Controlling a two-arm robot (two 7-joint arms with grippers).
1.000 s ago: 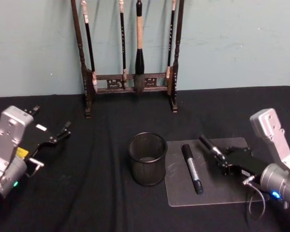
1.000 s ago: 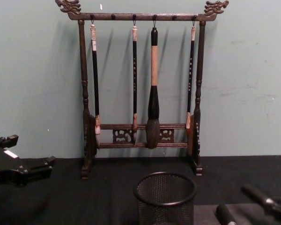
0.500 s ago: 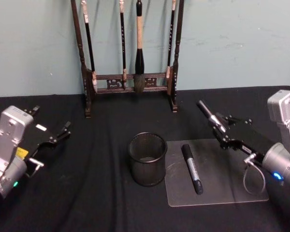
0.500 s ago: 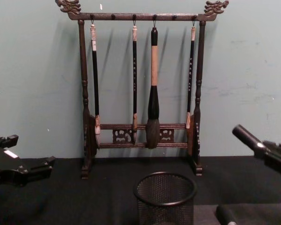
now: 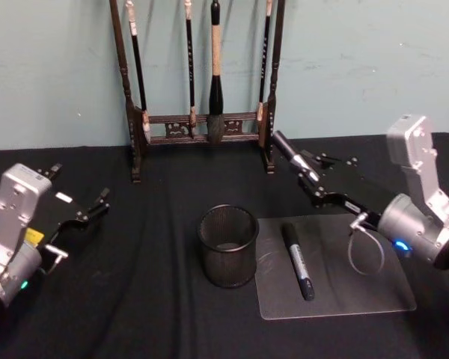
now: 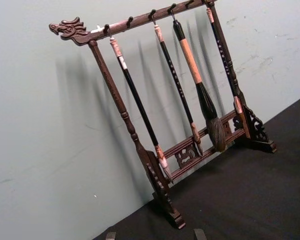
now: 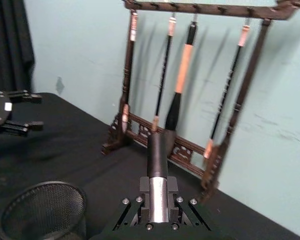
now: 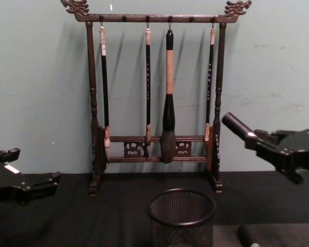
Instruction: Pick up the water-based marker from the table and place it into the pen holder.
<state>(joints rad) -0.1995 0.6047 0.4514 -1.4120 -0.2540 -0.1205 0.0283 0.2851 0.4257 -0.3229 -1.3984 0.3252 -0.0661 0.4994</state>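
Observation:
My right gripper (image 5: 315,188) is shut on the water-based marker (image 5: 289,158), a black-capped pen with a silver barrel. It holds the marker in the air, tilted, with the cap pointing up and to the left. The marker (image 8: 235,124) hangs above and to the right of the pen holder (image 8: 181,215). In the right wrist view the marker (image 7: 158,152) sticks out of the jaws toward the brush rack. The pen holder (image 5: 228,246), a round black mesh cup, stands upright on the black table (image 5: 135,307). My left gripper (image 5: 78,187) is open, parked at the left.
A second black marker (image 5: 297,261) lies on a clear mat (image 5: 363,288) just right of the pen holder. A tall dark brush rack (image 5: 202,82) with several hanging brushes stands at the back against the wall, close behind the held marker.
My right gripper has risen from just above the mat and swung left with the marker, now near the rack's right foot. The left arm has not moved.

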